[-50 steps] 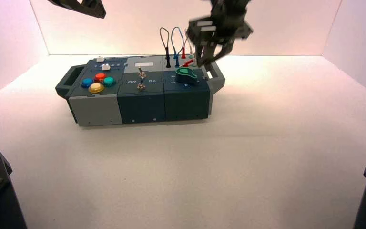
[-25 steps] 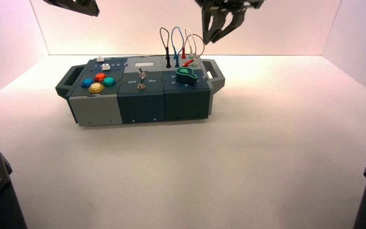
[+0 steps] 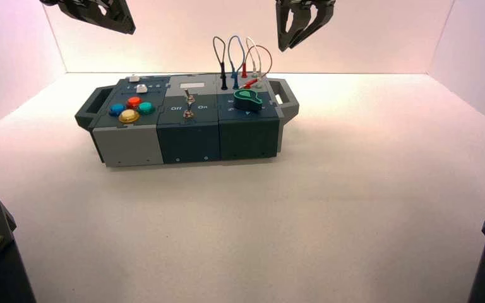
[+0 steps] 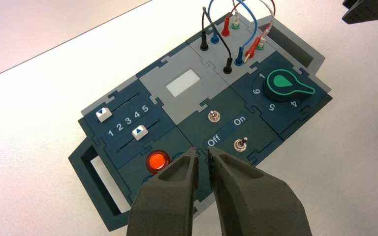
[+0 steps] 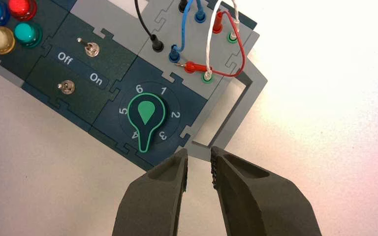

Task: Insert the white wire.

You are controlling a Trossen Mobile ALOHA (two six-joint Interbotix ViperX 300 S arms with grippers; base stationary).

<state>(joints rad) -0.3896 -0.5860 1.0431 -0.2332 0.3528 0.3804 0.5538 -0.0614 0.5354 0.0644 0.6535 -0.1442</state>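
Observation:
The white wire (image 3: 251,45) stands as a tall loop at the back right corner of the box (image 3: 189,136). In the right wrist view both plugs of the white wire (image 5: 209,44) sit in green-ringed sockets, one beside the box's handle. My right gripper (image 3: 290,45) hangs high above and a little right of the wires. In its own view the right gripper (image 5: 199,153) is open with nothing between its fingers. My left gripper (image 3: 123,25) hovers high over the box's left end. The left gripper (image 4: 203,153) shows a narrow gap and holds nothing.
Black, blue and red looped wires stand beside the white one; a red plug (image 5: 192,65) lies flat on the panel. A green knob (image 5: 146,112) points between 3 and 4. Two toggle switches, sliders and coloured buttons (image 3: 130,107) fill the rest of the box.
My right gripper has risen from the wire corner of the box to well above it and narrowed slightly. The white wire now stands free and uncovered.

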